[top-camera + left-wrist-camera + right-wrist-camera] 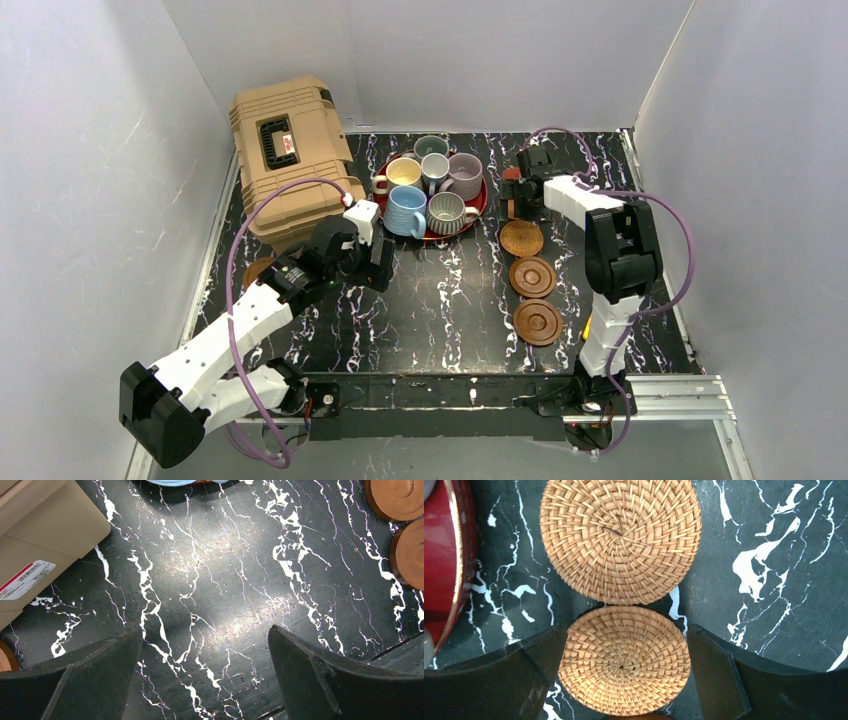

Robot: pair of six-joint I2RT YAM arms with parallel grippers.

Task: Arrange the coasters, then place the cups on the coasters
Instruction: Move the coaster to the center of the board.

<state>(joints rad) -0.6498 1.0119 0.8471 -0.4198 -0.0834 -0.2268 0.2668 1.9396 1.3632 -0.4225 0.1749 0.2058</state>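
Several cups (431, 190) stand together on the red tray (482, 205) at the back. A woven coaster (521, 238) and two dark wood coasters (532, 277) (538, 322) form a row on the right. Another wood coaster (257, 270) peeks out by the left arm. My right gripper (516, 200) (625, 627) is open. One woven coaster (624, 660) lies flat between its fingers, with a second woven coaster (620, 540) just beyond it. My left gripper (375, 262) (204, 627) is open over bare black marble.
A tan hard case (285, 160) (40, 530) sits at the back left, close to the left arm. The tray's red rim (454, 555) is just left of the right gripper. Grey walls enclose the table on three sides.
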